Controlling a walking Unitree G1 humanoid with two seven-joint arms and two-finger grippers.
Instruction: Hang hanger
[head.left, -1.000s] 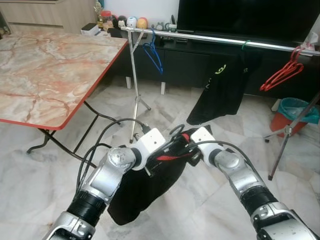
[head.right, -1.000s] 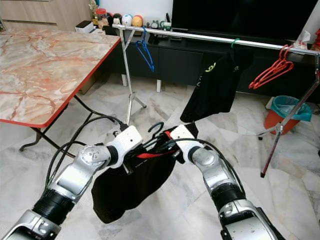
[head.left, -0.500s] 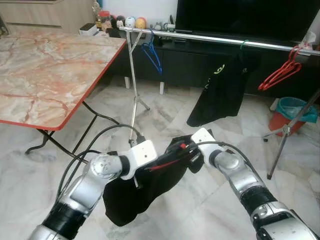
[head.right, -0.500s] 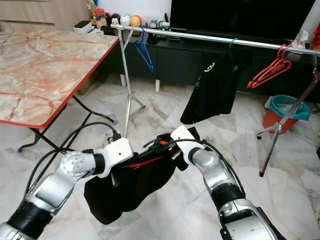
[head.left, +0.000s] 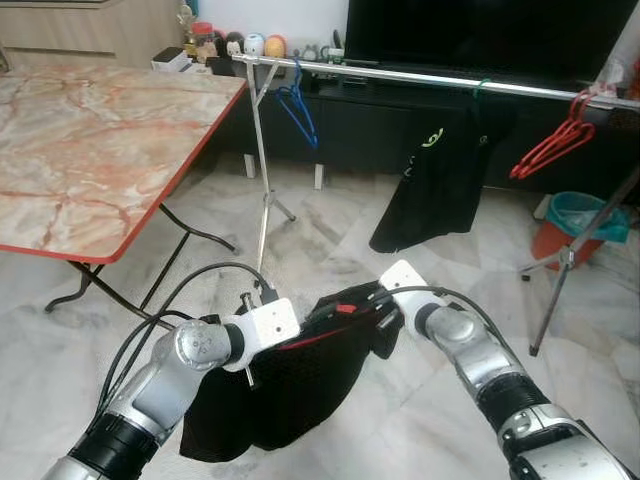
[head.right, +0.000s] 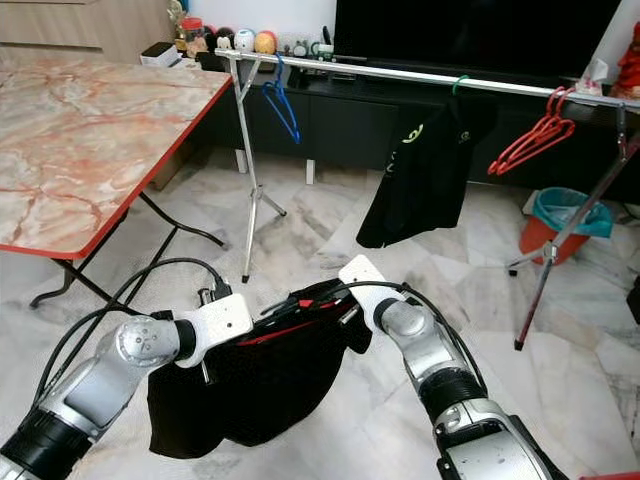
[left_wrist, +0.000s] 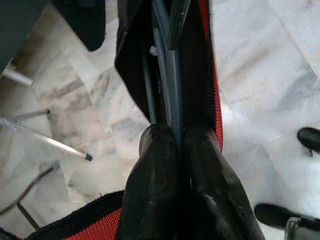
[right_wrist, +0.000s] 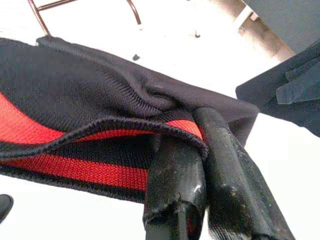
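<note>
A black garment (head.left: 270, 390) with red trim (right_wrist: 65, 167) hangs stretched between my two grippers low above the floor. My left gripper (head.left: 300, 330) is shut on the dark grey bars of a hanger (left_wrist: 167, 75) that lies inside the garment's neck, cloth bunched around its fingers (left_wrist: 155, 175). My right gripper (head.left: 372, 312) is shut on the garment's red-banded edge, close to the left one. The silver rail (head.left: 420, 75) runs across the back, well above and beyond both grippers.
On the rail hang a blue hanger (head.left: 297, 105), a black T-shirt (head.left: 430, 180) and red hangers (head.left: 550, 150). The rail's stand (head.left: 262, 200) rises just ahead. A marble table (head.left: 90, 150) is on the left, a teal-lined bin (head.left: 580, 225) at right.
The left arm has come down and drawn back leftward, pulling the garment wider. The hanger hook that stuck up between the grippers has now tipped over.
</note>
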